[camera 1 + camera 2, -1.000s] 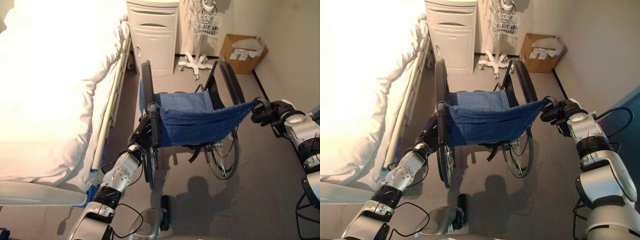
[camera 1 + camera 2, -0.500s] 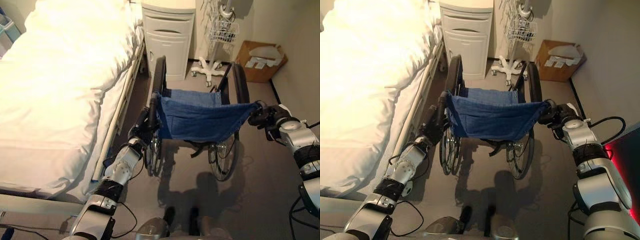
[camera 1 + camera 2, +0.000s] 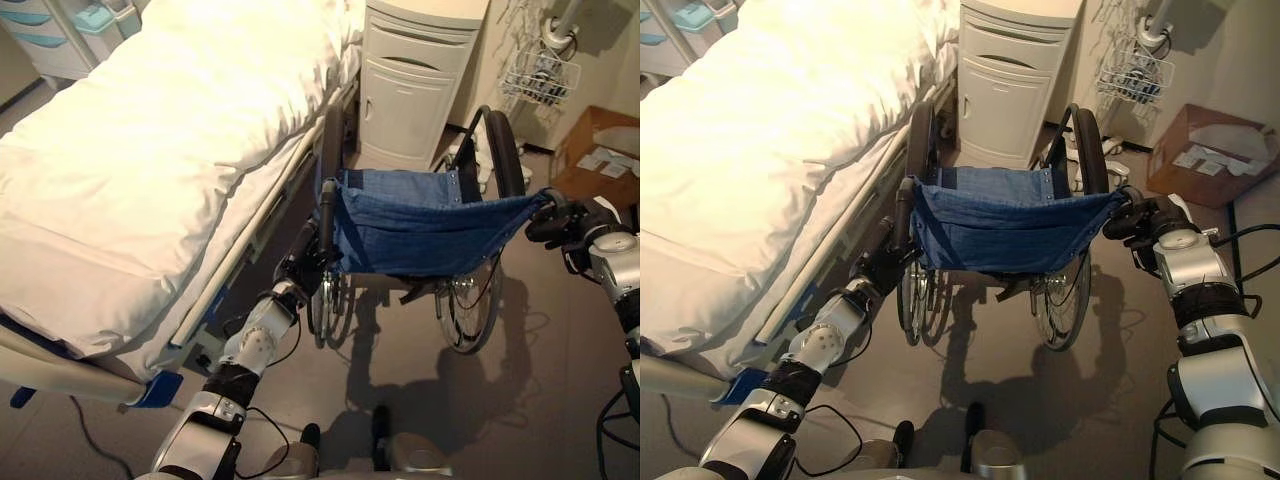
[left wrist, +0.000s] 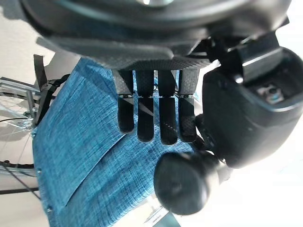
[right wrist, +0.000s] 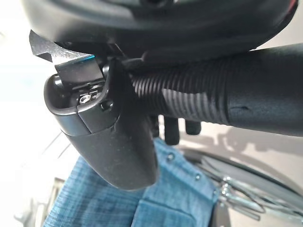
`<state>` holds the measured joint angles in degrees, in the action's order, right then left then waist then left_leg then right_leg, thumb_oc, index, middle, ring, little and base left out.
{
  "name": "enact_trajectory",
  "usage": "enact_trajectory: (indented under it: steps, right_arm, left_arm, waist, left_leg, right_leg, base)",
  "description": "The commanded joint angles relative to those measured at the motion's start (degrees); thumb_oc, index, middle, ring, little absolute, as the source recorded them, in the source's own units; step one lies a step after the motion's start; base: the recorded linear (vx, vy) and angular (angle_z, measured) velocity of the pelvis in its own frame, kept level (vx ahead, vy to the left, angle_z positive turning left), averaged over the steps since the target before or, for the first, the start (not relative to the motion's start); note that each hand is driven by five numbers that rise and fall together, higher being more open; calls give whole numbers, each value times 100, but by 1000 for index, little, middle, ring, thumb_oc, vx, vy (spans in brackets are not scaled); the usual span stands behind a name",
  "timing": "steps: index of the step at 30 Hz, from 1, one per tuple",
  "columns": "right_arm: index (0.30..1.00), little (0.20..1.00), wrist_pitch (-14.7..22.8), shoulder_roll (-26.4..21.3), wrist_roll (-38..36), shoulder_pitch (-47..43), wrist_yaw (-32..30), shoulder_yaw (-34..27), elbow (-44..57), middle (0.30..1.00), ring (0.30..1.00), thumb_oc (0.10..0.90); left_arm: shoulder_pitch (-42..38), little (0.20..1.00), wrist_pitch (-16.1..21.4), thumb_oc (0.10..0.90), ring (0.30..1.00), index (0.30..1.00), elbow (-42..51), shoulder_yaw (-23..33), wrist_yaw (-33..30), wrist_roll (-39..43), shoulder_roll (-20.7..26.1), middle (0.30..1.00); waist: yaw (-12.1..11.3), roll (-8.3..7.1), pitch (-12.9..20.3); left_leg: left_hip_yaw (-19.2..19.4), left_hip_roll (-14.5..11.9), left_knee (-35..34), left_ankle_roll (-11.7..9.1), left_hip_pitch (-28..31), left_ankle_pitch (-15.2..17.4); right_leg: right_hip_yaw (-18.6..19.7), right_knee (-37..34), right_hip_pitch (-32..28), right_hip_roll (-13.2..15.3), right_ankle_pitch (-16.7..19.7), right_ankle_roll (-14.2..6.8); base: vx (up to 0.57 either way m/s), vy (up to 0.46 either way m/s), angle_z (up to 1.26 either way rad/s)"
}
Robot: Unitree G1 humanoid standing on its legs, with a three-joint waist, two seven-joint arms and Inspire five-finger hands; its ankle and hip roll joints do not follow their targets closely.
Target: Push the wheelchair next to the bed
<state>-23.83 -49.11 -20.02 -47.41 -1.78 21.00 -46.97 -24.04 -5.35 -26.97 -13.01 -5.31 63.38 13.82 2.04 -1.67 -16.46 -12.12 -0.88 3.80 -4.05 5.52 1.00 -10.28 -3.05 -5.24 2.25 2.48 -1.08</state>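
Right hand grips one black push handle — left hand (image 3: 297,268) beside the other — steering the blue-seated wheelchair (image 3: 420,230) beside the white bed (image 3: 150,150).

No readable text, labels, numbers or signs anywhere.

Cabinet (image 3: 413,88): white, with a drawer front above a door; you'll find it ahead of your left hand (image 3: 298,268), a little to the right, well apart.
Wire basket (image 3: 541,76): white, hung on a pole, ahead of your right hand (image 3: 566,220), well apart.
Cardboard box (image 3: 1168,165): brown and open, white papers (image 3: 1203,155) inside; it's ahead of your right hand, slightly to its right.
Plastic drawers (image 3: 60,40): pale with teal fronts, far ahead and far left of your left hand.
Floor (image 3: 520,400): grey.
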Motion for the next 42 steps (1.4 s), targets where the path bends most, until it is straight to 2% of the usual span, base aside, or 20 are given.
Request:
enact_trajectory:
  steps: [1,4,6,10,11,12,15,16,17,18,19,27,32,38,42]
  right_arm:
    - [300,300,753,1346,-461,-934,33,330,634,300,300,400]
    - [300,300,742,1384,-430,-955,-62,316,605,300,300,400]
    - [300,300,731,1416,-398,-948,-128,273,538,300,300,400]
    - [300,300,611,1434,-285,-873,-293,247,423,300,300,400]
    - [300,300,585,1424,-283,-866,-308,252,426,300,300,400]
    - [300,300,517,1384,-289,-818,-361,270,485,300,300,400]
    - [300,300,436,1326,-272,-772,-341,235,489,300,300,400]
    - [900,900,351,1310,-312,-760,-360,229,477,900,900,800]
    - [900,900,311,1307,-344,-760,-378,227,471,900,900,800]
    - [900,900,298,1303,-383,-748,-342,215,411,900,900,800]
    - [900,900,286,1274,-415,-769,-250,205,337,900,900,800]
    - [900,900,462,1339,-1141,-439,-253,14,740,900,900,800]
    - [900,900,563,1232,-1171,-99,-133,-75,1129,900,900,800]
    - [900,900,436,1142,-1494,101,-139,-293,1404,900,900,800]
    - [900,900,325,980,-1389,193,-19,-350,1421,900,900,800]
  left_arm:
    - [-166,300,275,400,300,300,778,-381,249,-189,-43,300]
    - [-187,300,218,400,300,300,756,-399,352,-278,-61,300]
    - [-255,300,174,400,300,300,716,-419,383,-302,-98,300]
    - [-406,300,247,400,300,300,608,-463,272,-292,-190,300]
    - [-418,300,272,400,300,300,598,-460,251,-284,-189,300]
    - [-430,300,328,400,300,300,581,-452,217,-256,-164,300]
    - [-433,300,383,400,300,300,571,-414,172,-349,-106,300]
    - [-474,300,410,400,300,300,481,-402,167,-454,-43,300]
    - [-486,300,414,400,300,300,454,-397,146,-502,-27,300]
    - [-543,531,414,554,531,531,384,-398,54,-659,37,531]
    - [-637,900,386,800,900,900,254,-365,-122,-875,127,900]
    - [-935,900,578,800,900,900,-5,-256,-847,-1779,488,900]
    - [-878,900,687,800,900,900,91,-106,-1181,-1830,608,900]
    - [-783,900,673,800,900,900,211,-41,-1394,-1969,697,900]
    - [-756,900,591,800,900,900,249,15,-1534,-2174,818,900]
  waist:
    - [-601,-205,589]
    - [-634,-266,500]
    - [-618,-261,476]
    - [-588,-178,468]
    - [-588,-163,468]
    - [-611,-114,451]
    - [-636,-120,449]
    - [-627,-113,481]
    - [-623,-112,488]
    - [-607,-106,524]
    - [-583,-95,561]
    - [-431,-49,605]
    - [-349,-77,673]
    - [-277,-102,818]
    - [-248,-118,901]
  left_leg:
    - [550,79,725,193,394,-8]
    - [849,87,1257,203,56,-29]
    - [1107,58,1268,207,-53,22]
    - [1564,139,439,217,-42,165]
    - [1603,146,331,205,-39,140]
    - [1691,174,90,133,-134,-43]
    - [1701,226,85,118,-248,-114]
    - [1639,254,-36,132,-189,-147]
    - [1627,260,-59,137,-169,-151]
    - [1602,281,-161,145,-91,-160]
    - [1628,285,-274,148,2,-167]
    - [1674,337,-629,231,235,-186]
    - [1746,352,-796,263,361,-203]
    - [1868,358,-850,278,417,-212]
    - [1937,369,-880,287,429,-210]
  right_leg:
    - [163,455,473,174,276,-210]
    - [13,421,251,134,145,-118]
    - [-89,442,150,99,66,-98]
    - [-281,423,-87,33,-85,-153]
    - [-300,416,-113,20,-101,-157]
    - [-353,380,-213,-16,-161,-154]
    - [-384,336,-302,-7,-211,-150]
    - [-412,294,-318,-21,-201,-143]
    - [-418,283,-322,-25,-198,-139]
    - [-440,225,-346,-43,-185,-139]
    - [-473,172,-379,-65,-183,-131]
    - [-433,105,-372,-149,-174,-145]
    - [-392,-16,-429,-164,-90,-201]
    - [-341,-124,-448,-155,34,-251]
    - [-313,-159,-432,-160,76,-269]
  base:
    - [43,-196,22]
    - [67,-210,33]
    - [71,-121,40]
    - [76,-12,31]
    - [81,51,13]
    - [55,37,13]
    - [41,45,13]
    - [26,63,-6]
    - [36,65,-10]
    - [42,69,-3]
    - [37,59,0]
    - [-8,54,-4]
    - [-17,17,-5]
    - [-3,20,-7]
    - [-2,17,-4]
